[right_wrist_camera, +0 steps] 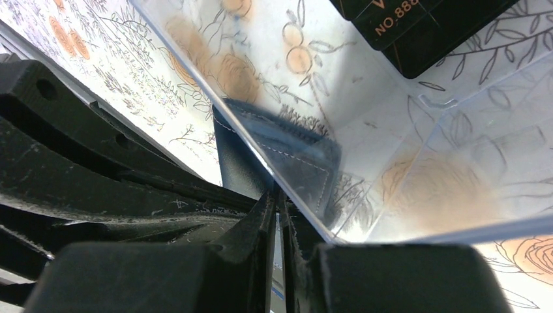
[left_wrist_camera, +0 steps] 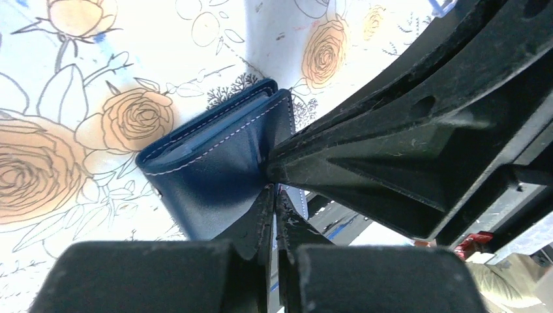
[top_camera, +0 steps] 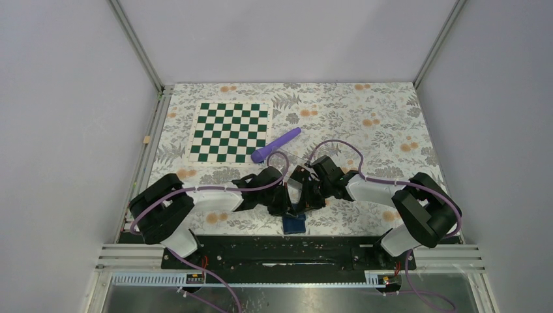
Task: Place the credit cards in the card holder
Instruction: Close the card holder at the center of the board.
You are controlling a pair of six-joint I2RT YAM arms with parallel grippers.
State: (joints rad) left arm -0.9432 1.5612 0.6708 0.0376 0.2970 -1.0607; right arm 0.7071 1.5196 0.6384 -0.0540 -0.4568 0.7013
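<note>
Your left gripper (left_wrist_camera: 274, 222) clamps a flap of the small navy-blue folding card holder (left_wrist_camera: 215, 163), just in front of the clear plastic rectangular tray (right_wrist_camera: 391, 130). Your right gripper (right_wrist_camera: 280, 215) is narrow, its hold unclear. Pull the flap wide, steadily, so the pockets gape before the tray's black card (right_wrist_camera: 417, 26) comes over.

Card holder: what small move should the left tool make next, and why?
Probably draw the left tool gently away to open the cover: the card holder is folded, and both it and the right tool are closed at its corner.
</note>
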